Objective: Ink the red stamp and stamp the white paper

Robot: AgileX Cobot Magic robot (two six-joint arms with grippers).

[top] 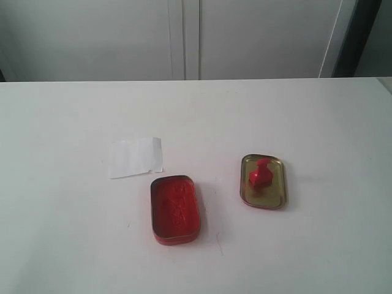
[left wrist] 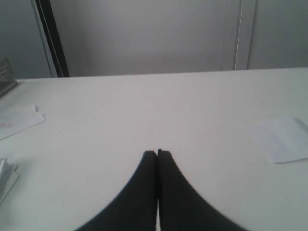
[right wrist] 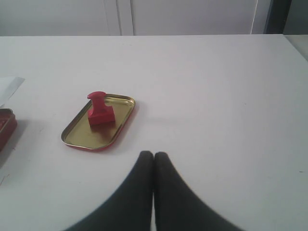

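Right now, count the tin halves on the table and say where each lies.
2. The red oblong ink-pad tin lies mid-table, near the white paper sheet; the gold-lined oblong tin lid lies to its right, holding the small red plastic stamp. None looks hidden.

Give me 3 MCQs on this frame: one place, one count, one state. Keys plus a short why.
1. The red stamp stands: A) on the white paper B) in the red ink-pad tin C) in the gold tray
2. Shallow tins in the exterior view: A) one B) two C) three
3. The right gripper is: A) shut, empty B) open C) shut on the stamp

Key:
1 C, the stamp is upright inside the tray, apart from the white paper.
2 B, gold tray plus red ink-pad tin.
3 A, its fingers are pressed together with nothing between.
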